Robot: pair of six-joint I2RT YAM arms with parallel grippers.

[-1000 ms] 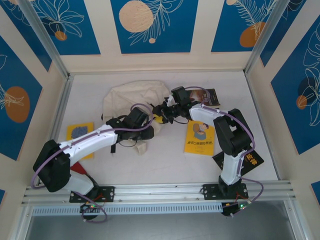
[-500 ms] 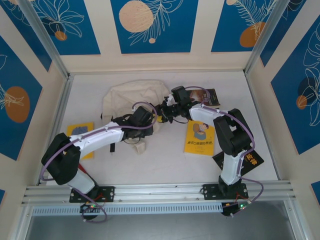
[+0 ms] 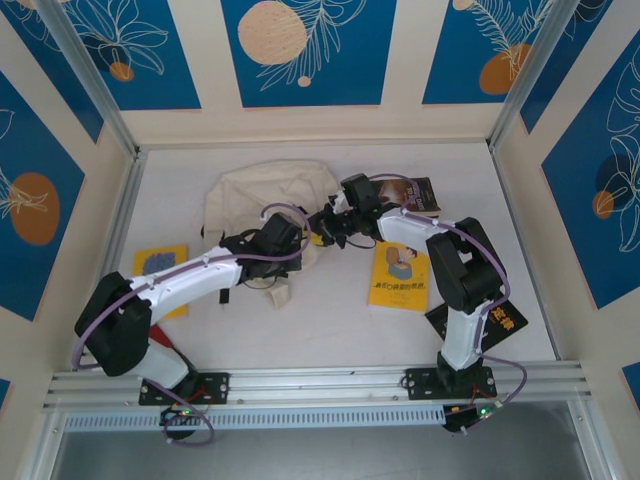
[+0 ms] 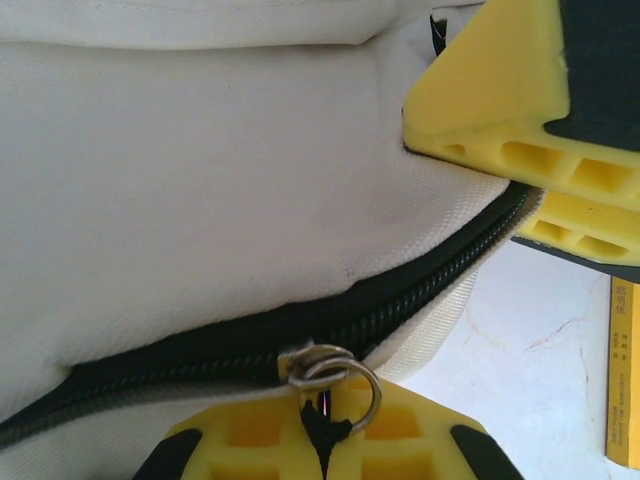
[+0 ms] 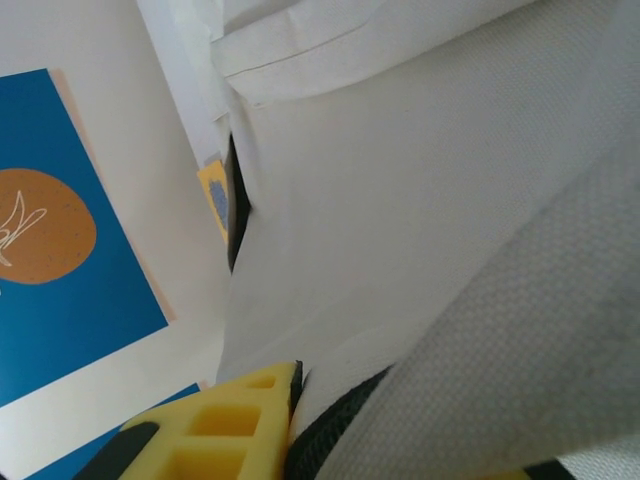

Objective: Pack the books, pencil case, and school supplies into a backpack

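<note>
1. The left wrist camera gives me detail too small to read from overhead: the left gripper (image 4: 322,440) is pressed together on the ring-shaped zip pull (image 4: 335,375) of the backpack (image 4: 200,200).
2. There, too, the right gripper (image 4: 530,195) pinches the backpack's zip edge.
3. White worktop (image 3: 330,320), blue-panelled walls (image 3: 300,50). A yellow book (image 3: 160,268) lies by the left edge, the backpack toward the far edge, a second yellow book (image 3: 400,275) right of centre.
4. I cannot tell what the backpack holds.

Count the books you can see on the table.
5: a yellow book on the left; a second yellow book right of centre; a brown book behind it; a black book near the front right corner; a red book near the front left corner, partly under the left arm. More may be hidden.
</note>
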